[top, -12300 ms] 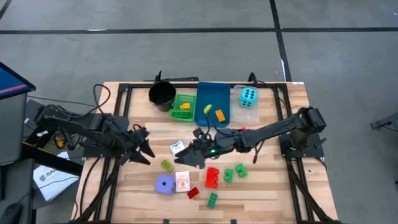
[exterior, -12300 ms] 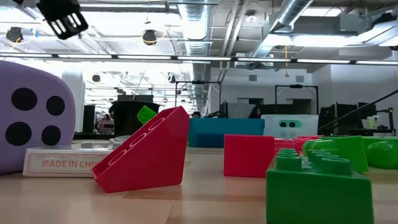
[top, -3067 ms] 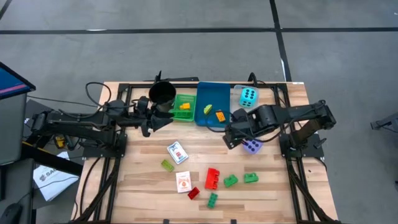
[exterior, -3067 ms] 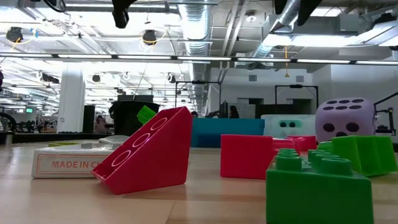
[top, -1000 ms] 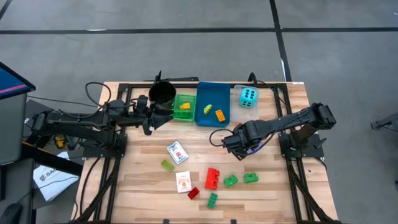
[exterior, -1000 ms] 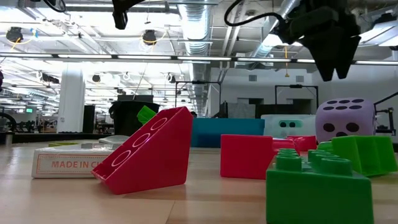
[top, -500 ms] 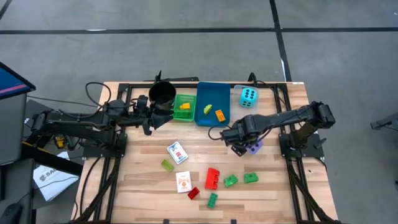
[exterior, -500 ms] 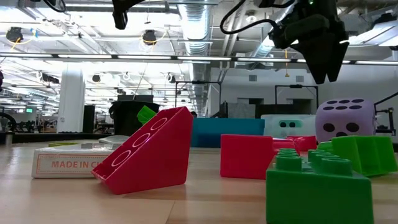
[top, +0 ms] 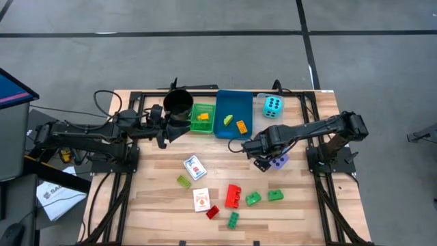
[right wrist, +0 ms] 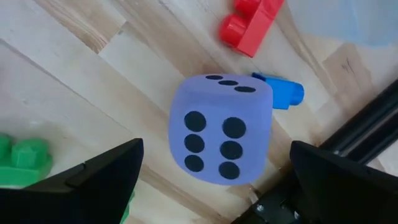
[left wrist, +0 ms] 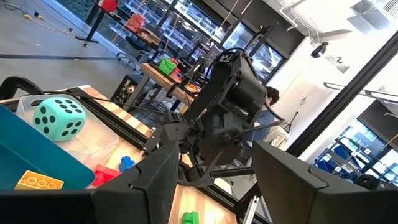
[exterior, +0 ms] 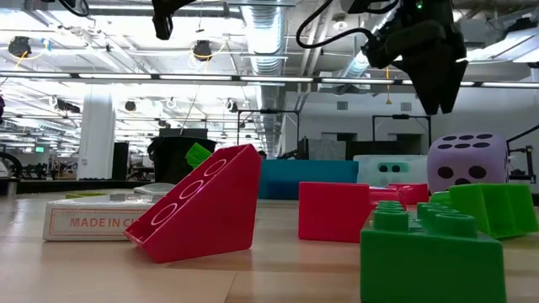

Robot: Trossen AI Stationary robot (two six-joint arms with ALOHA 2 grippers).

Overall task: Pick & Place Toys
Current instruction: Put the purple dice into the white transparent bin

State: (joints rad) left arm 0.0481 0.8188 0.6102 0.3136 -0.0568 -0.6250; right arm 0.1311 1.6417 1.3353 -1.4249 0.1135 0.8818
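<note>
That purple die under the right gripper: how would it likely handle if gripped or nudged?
The purple die looks like soft foam with rounded edges, so it probably squashes a little and weighs little for its bulk. It sits flat on one face on the table, so a nudge would more likely slide or tip it than roll it far. It looks wide for the open right gripper.

Even, bright overhead light filled the scene. In the low view, ceiling strip lights (exterior: 253,77) glared at twelve o'clock, and the near green brick (exterior: 429,257) at five o'clock was blurred. Table shadows were soft.
</note>
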